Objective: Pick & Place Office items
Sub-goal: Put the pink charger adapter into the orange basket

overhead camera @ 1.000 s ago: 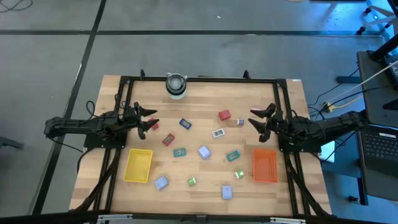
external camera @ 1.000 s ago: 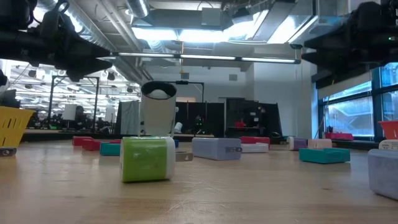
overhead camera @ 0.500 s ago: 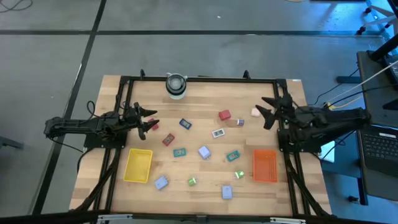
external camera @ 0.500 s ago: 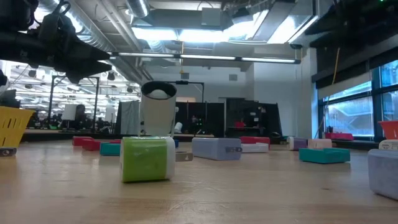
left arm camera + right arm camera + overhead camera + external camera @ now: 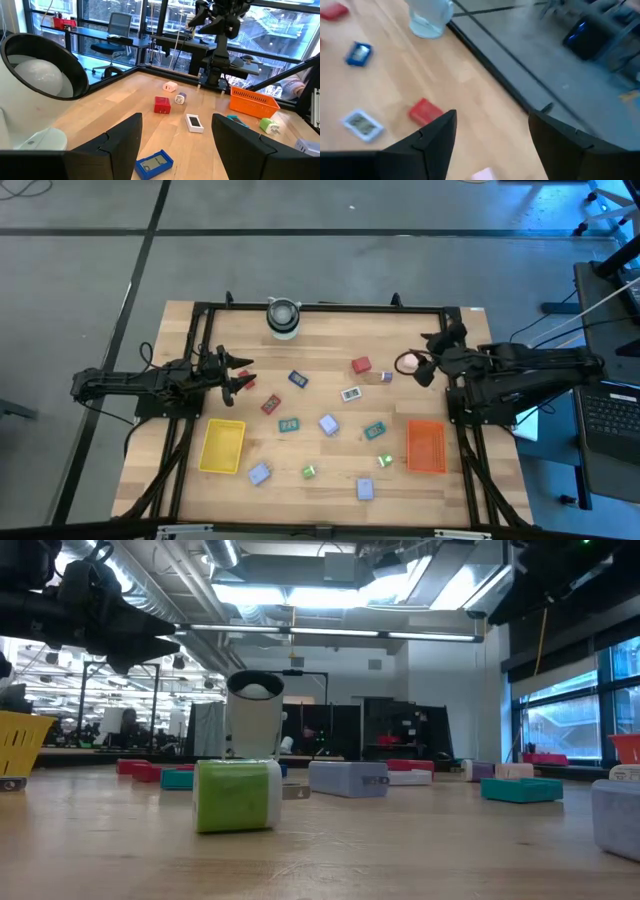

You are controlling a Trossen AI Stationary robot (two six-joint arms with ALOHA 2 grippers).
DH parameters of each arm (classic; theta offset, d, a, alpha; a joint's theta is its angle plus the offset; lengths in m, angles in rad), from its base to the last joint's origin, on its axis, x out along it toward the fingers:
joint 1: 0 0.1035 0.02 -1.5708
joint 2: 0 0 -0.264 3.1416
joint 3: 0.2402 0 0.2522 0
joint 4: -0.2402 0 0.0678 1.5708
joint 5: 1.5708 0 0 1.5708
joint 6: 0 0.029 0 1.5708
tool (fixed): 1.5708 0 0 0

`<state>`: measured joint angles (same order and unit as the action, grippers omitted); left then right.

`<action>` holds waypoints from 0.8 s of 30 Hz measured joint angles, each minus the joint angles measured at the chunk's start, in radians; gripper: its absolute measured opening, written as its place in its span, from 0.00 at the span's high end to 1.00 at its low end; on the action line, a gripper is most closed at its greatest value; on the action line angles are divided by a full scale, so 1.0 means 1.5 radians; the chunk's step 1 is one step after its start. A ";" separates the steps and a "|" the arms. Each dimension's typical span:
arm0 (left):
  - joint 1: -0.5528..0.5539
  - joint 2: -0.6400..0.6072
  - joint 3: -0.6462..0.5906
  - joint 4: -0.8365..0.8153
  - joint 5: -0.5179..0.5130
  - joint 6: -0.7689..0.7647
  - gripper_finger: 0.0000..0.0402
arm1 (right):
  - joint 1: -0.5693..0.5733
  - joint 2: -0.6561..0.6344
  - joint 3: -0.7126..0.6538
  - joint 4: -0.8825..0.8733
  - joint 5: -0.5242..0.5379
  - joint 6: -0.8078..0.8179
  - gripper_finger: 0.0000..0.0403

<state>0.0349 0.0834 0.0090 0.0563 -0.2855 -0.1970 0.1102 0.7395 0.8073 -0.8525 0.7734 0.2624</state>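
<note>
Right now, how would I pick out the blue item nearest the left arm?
Start at the round grey-white cylinder on the table's far edge. Toward the near side sits a small blue block, level with the left end effector. It alone is deep blue; the red block lies to its right.

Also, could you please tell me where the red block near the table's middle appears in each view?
High view: red block, right of centre.
Low view: probably far back, right of the cylinder.
Left wrist view: mid-picture.
Right wrist view: lower left.
Shared landmark: the cylinder, seen in the high, low and right wrist views.
</note>
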 joint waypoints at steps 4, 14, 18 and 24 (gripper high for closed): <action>0.000 0.000 0.000 0.000 0.000 -0.001 0.41 | -0.023 0.017 -0.008 -0.001 -0.039 0.013 0.40; 0.000 0.000 0.000 -0.001 0.016 -0.012 0.41 | -0.142 0.075 -0.011 -0.077 -0.173 0.075 0.24; 0.000 0.000 0.000 -0.002 0.018 -0.011 0.41 | -0.204 0.127 -0.011 -0.077 -0.271 0.043 0.24; 0.000 0.000 0.000 -0.004 0.035 -0.002 0.41 | -0.297 0.233 -0.012 -0.075 -0.407 -0.055 0.26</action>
<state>0.0347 0.0834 0.0090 0.0498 -0.2331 -0.1997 -0.3350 1.0888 0.7895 -0.9656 0.1632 0.1804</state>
